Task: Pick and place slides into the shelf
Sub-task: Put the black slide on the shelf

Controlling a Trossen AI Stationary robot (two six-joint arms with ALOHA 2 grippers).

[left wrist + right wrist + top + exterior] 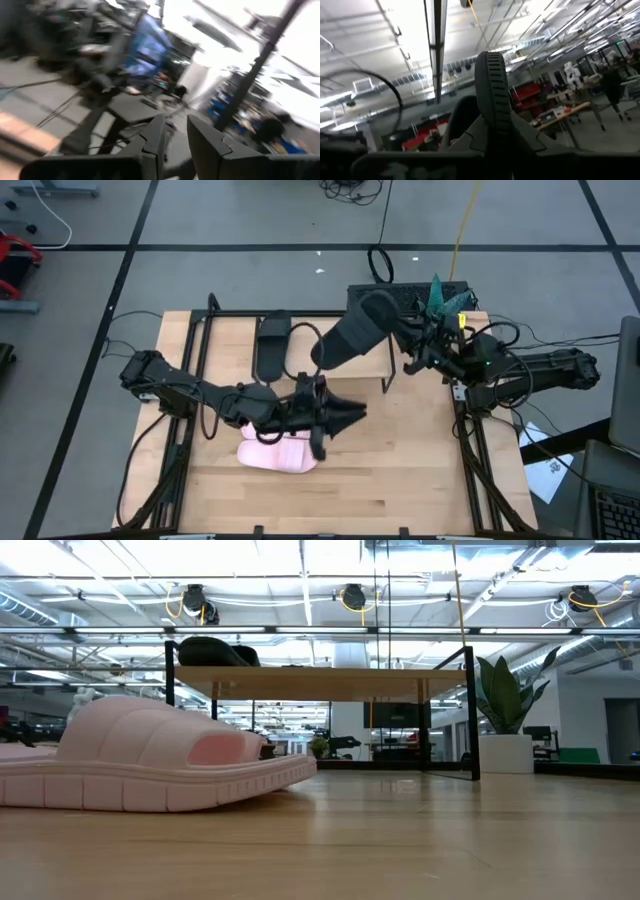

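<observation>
The wooden table (400,470) fills the middle of the high view, with both dark arms reaching in over it from either side. On it stands the shelf (320,681), a light top board on thin black legs, which in the low view rises at the far side of the table with open space beneath it. The left arm stretches in from the table's left edge toward the centre, and the right arm comes in from the right edge, angled toward the shelf. A black slide (272,345) lies on the left part of the shelf; in the low view its dark hump sits on top of the board near the left end. A second black slide (350,332) is held up in the air above the shelf area, tilted, its ribbed sole edge standing upright in the right wrist view just in front of that camera. Two pink slides lie flat side by side on the table in front of the shelf and well apart from it, soles down, partly under the left arm's wrist; they fill the left of the low view, close to the camera. The right tool (408,332) is clamped on the raised black slide at its heel end. The left tool (352,415) hangs just past the pink slides, its fingers (207,145) parted with nothing between them.
</observation>
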